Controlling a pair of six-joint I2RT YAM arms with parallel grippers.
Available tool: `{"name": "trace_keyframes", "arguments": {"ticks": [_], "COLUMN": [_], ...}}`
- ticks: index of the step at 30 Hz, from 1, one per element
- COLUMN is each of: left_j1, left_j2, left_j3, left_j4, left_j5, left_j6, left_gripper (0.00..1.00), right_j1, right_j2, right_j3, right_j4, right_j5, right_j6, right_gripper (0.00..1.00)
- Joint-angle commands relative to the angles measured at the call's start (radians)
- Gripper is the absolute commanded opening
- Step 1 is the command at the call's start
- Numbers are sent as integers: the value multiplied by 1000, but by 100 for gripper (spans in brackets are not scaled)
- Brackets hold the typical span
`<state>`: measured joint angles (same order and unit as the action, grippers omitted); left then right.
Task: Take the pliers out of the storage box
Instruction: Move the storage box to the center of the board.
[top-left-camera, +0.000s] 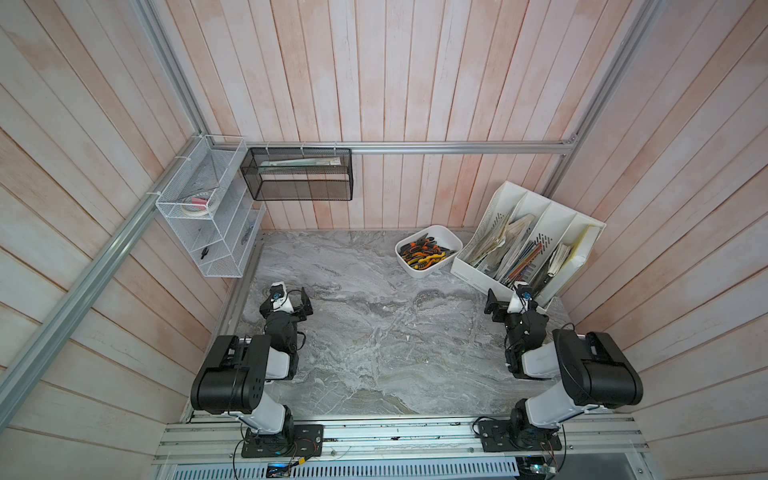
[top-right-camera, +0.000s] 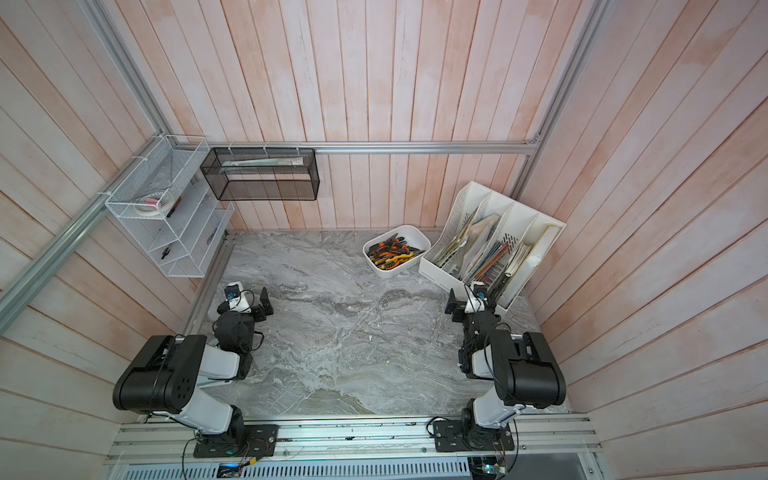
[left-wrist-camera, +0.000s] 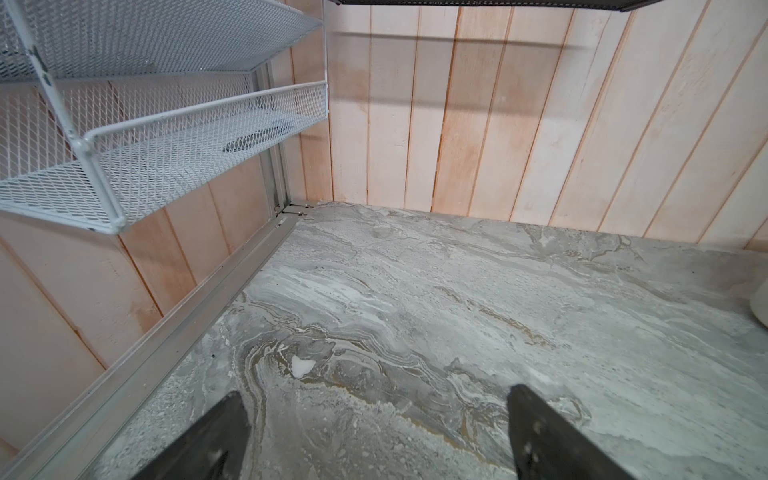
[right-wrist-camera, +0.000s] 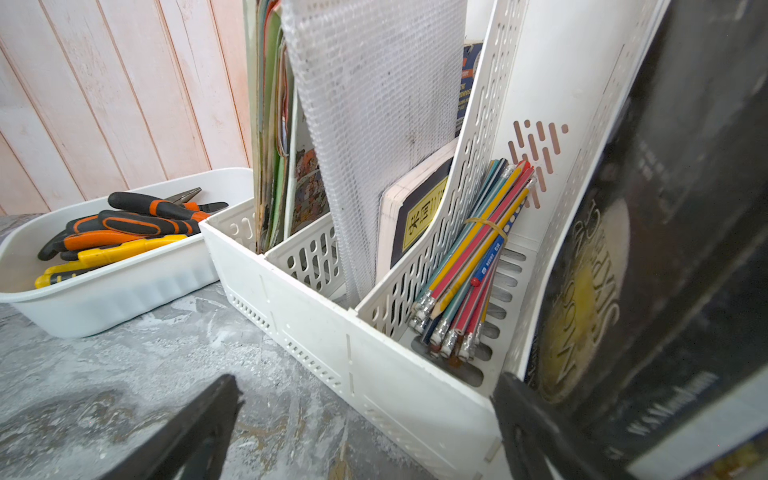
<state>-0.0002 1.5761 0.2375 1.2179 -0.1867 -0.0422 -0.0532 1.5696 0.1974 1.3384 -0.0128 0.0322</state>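
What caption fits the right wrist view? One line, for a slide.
Open right gripper faces the file organizer; pliers lie piled in the storage box beside it.

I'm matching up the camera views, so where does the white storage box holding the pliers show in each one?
Top view: storage box near the back wall, just left of the file organizer.
Top view: storage box in the same spot, left of the file organizer.
Left wrist view: not recognisably in it.
Right wrist view: storage box, pliers inside, right beside the file organizer.
Shared landmark: the file organizer, seen in all but the left wrist view.
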Motion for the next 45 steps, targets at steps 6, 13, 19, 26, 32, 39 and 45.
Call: {"name": "trace_keyframes", "arguments": {"ticks": [6,13,19,26,32,39,45], "left_j1": [-14,-93,-205,-202,-201,-196,-196], "left_j2": [-37,-29,-283,-609,-656,-630,-637], "left_j3": [-12,-65,27,305,477,509,485], "left_j4": [23,157,-130,-846,-1327,-1527,-1529], "left_j5": [-57,-112,-349,-241,-13,250,341], "left_j6": [-18,68,134,-9,-155,-218,-224], "left_gripper": [100,100,100,100,100,100,100], "right_j1": [72,23,59,288,397,439,437], "right_j2": [-165,-542,-540,-318,-61,196,382], "right_j3": [31,253,518,815,1017,1217,1397], "right_j4": [-142,-955,-1486,-1799,-1849,-1880,-1945], "right_j5": [357,216,68,-31,-101,-106,-98], "right_j6": [28,479,526,654,756,808,790], "right_gripper": [98,98,98,91,68,68,69]}}
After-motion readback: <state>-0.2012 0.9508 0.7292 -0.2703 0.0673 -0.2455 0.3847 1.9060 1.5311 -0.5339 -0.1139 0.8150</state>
